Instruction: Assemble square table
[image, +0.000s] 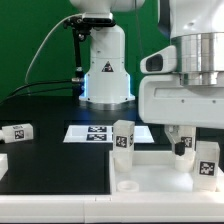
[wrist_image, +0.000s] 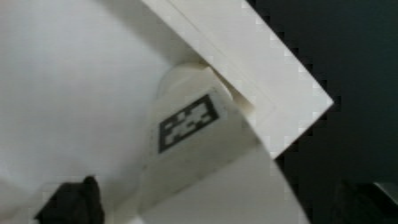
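The white square tabletop (image: 165, 180) lies flat at the front of the exterior view. One tagged white leg (image: 122, 140) stands upright on it near its left edge. A second leg (image: 207, 160) stands at the exterior view's right, close beside my gripper (image: 181, 146). A third leg (image: 18, 133) lies loose on the black table at the left. In the wrist view a tagged leg (wrist_image: 192, 122) sits against the tabletop's thick edge (wrist_image: 253, 70). My gripper (wrist_image: 222, 208) is open, and its dark fingers (wrist_image: 71, 202) stand wide apart on either side of that leg without touching it.
The marker board (image: 92, 133) lies flat behind the tabletop. The robot's white base (image: 106, 72) stands at the back centre with a cable running to the left. A small white part (image: 3, 160) shows at the left edge. An empty hole (image: 128, 185) shows in the tabletop.
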